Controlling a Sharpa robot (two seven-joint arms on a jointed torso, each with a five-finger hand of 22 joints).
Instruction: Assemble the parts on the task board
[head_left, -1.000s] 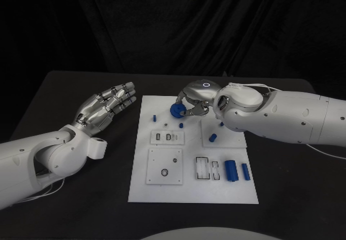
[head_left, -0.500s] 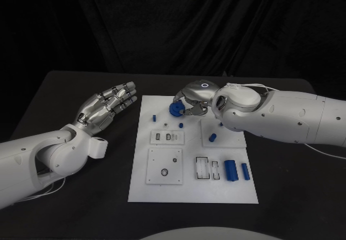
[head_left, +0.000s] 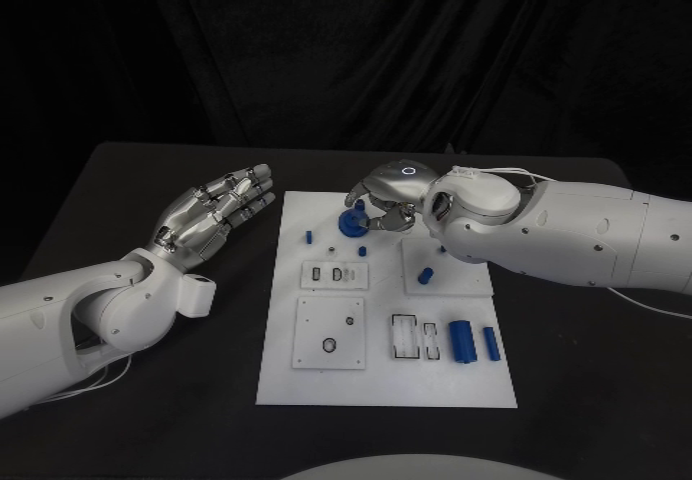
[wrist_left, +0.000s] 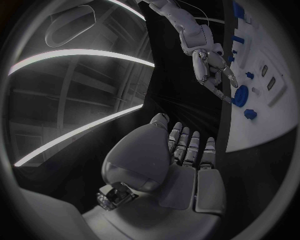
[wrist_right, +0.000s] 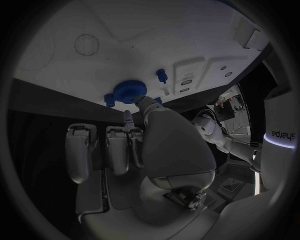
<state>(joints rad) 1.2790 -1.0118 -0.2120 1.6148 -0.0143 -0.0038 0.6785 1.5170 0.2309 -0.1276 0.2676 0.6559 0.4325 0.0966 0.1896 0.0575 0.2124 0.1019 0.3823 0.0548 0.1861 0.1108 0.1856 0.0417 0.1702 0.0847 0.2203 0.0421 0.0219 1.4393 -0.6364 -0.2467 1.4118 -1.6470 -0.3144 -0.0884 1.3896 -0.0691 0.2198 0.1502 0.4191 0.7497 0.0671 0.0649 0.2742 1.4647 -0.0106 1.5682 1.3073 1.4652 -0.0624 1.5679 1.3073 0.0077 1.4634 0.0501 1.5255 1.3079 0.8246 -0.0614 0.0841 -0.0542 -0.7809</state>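
The white task board (head_left: 382, 385) lies in the middle of the black table. My right hand (head_left: 389, 195) hovers over the board's far edge, and its thumb and a finger are opening off a blue gear (head_left: 352, 218) that lies on the board. The right wrist view has the gear (wrist_right: 130, 91) flat on the board (wrist_right: 75, 45) at my right hand's (wrist_right: 144, 150) fingertips. My left hand (head_left: 214, 210) hangs open, palm sideways, left of the board and holds nothing. From the left wrist, my left hand (wrist_left: 184, 160) faces the right hand (wrist_left: 209, 65) over the gear (wrist_left: 240, 94).
On the board stand a blue peg (head_left: 307, 237), a small blue stub (head_left: 362, 251) and a blue piece (head_left: 426, 274) on a raised white plate (head_left: 459, 283). Two blue cylinders (head_left: 462, 341) lie near the front right, beside empty slots (head_left: 405, 337). Bare table surrounds the board.
My right hand has begun to open, leaving the gear on the board. The left hand has stayed still.
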